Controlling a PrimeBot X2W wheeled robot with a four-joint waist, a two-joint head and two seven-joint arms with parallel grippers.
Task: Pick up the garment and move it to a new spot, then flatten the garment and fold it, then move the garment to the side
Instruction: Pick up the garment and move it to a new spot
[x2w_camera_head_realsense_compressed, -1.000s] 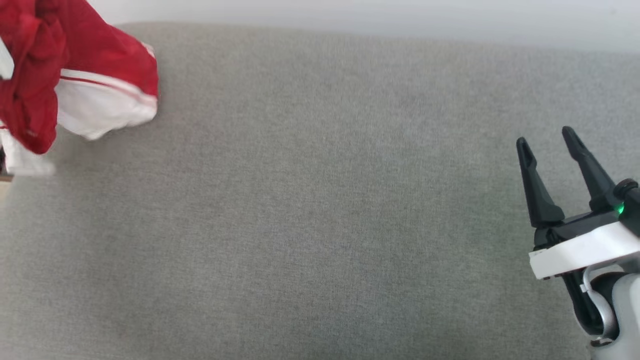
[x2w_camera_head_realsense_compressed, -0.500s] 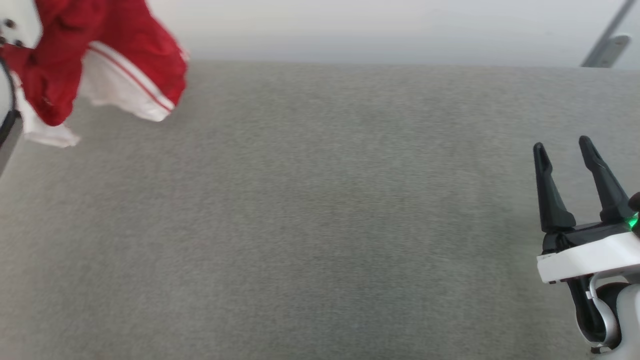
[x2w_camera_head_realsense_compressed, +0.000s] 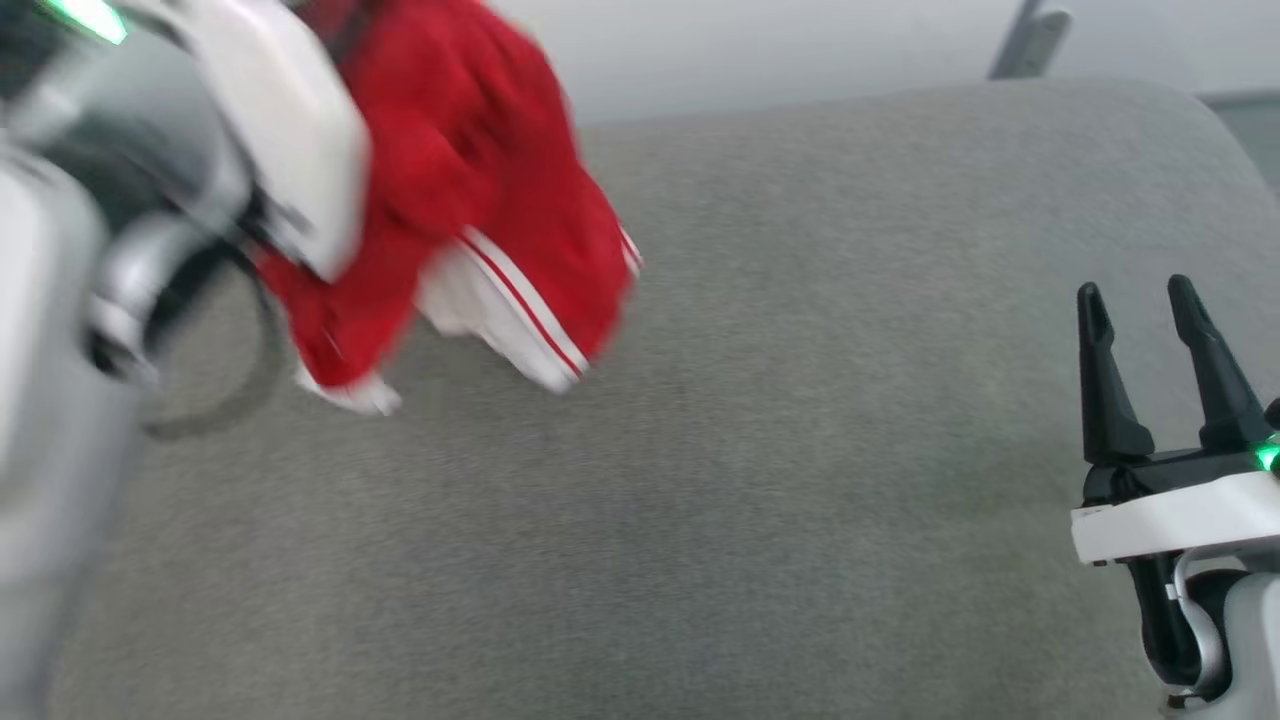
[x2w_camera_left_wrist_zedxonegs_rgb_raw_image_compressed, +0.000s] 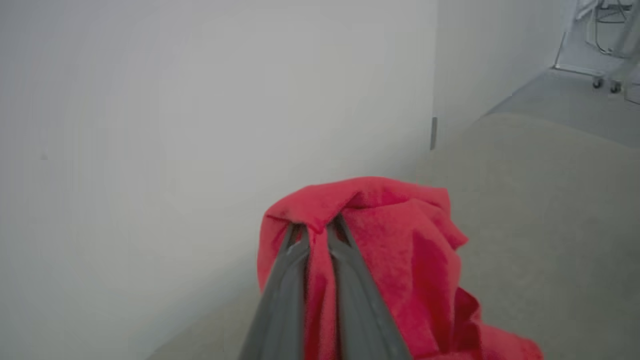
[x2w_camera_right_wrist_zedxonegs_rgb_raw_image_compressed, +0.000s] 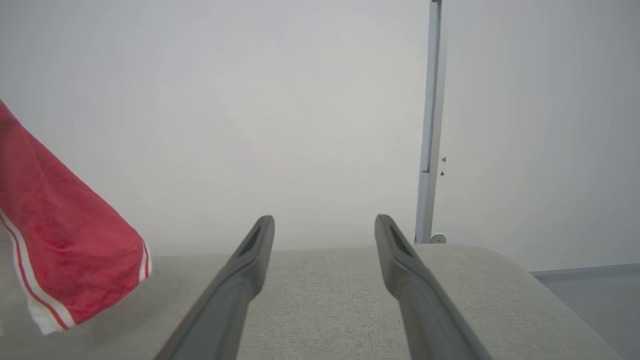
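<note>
One garment (x2w_camera_head_realsense_compressed: 470, 190), is that the count? (A)
One: red, bunched up, hanging over the far left part of the grey fabric-covered surface (x2w_camera_head_realsense_compressed: 760, 480). A white sleeve (x2w_camera_head_realsense_compressed: 510, 320) with thin red stripes dangles lowest. The head view is blurred there, so I cannot tell whether its tip touches the surface. (B)
How many pincers? (A)
Two. The left pincer (x2w_camera_left_wrist_zedxonegs_rgb_raw_image_compressed: 316, 227) is clamped on a fold of the red cloth; in the left wrist view its two fingers lie almost together, with the cloth draped over their tips. The right pincer (x2w_camera_head_realsense_compressed: 1135, 290) has its fingers spread and grips nothing. It is held well above the near right part of the surface, well apart from the garment. (B)
What else stands around the surface? (A)
One pale wall (x2w_camera_right_wrist_zedxonegs_rgb_raw_image_compressed: 300, 100) runs behind its far edge. One upright metal post (x2w_camera_right_wrist_zedxonegs_rgb_raw_image_compressed: 431, 125) rises beyond its far right corner. Past that rounded corner is a strip of grey floor (x2w_camera_left_wrist_zedxonegs_rgb_raw_image_compressed: 565, 95) with one wheeled frame (x2w_camera_left_wrist_zedxonegs_rgb_raw_image_compressed: 575, 70) on it. (B)
And what gets in the way? (A)
One thing: the left arm's white wrist housing (x2w_camera_head_realsense_compressed: 290, 150). It is blurred and covers the garment's left side in the head view. (B)
</note>
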